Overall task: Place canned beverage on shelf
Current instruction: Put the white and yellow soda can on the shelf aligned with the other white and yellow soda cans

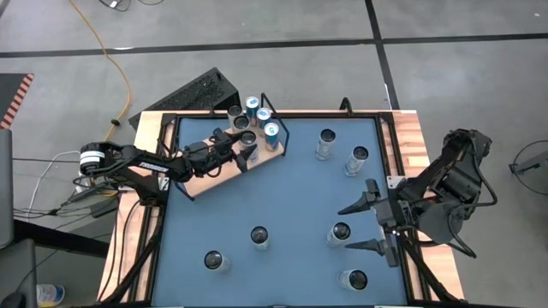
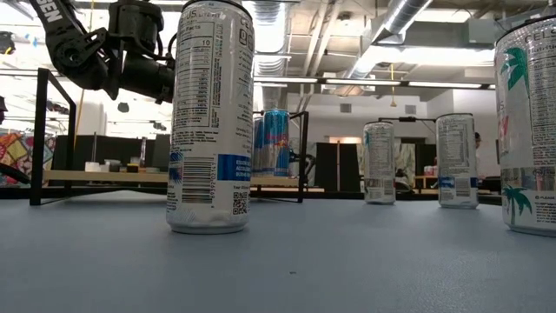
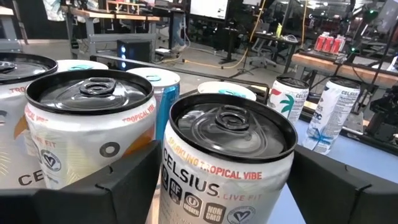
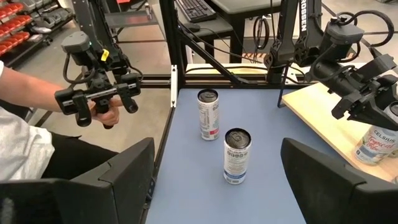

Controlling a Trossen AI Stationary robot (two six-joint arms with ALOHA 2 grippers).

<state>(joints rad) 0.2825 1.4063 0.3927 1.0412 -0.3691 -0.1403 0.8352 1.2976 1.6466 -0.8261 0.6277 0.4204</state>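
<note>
- My left gripper (image 1: pixel 248 154) is over the shelf (image 1: pixel 205 175), fingers (image 3: pixel 124 180) either side of a Celsius can (image 3: pixel 224 168) standing on the board w/ the other cans.
- Jaws look spread, prob. letting go; can't confirm contact.
- My right gripper (image 1: pixel 370 224) waits open nr loose cans, likely next pick.

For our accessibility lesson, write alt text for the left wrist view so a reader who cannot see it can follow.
A white Celsius can fills the foreground, standing between the left gripper's dark fingers, which are spread either side of it. A second Celsius can stands close beside it, with blue-and-silver cans behind, and more cans stand on the blue tabletop farther off.
</note>
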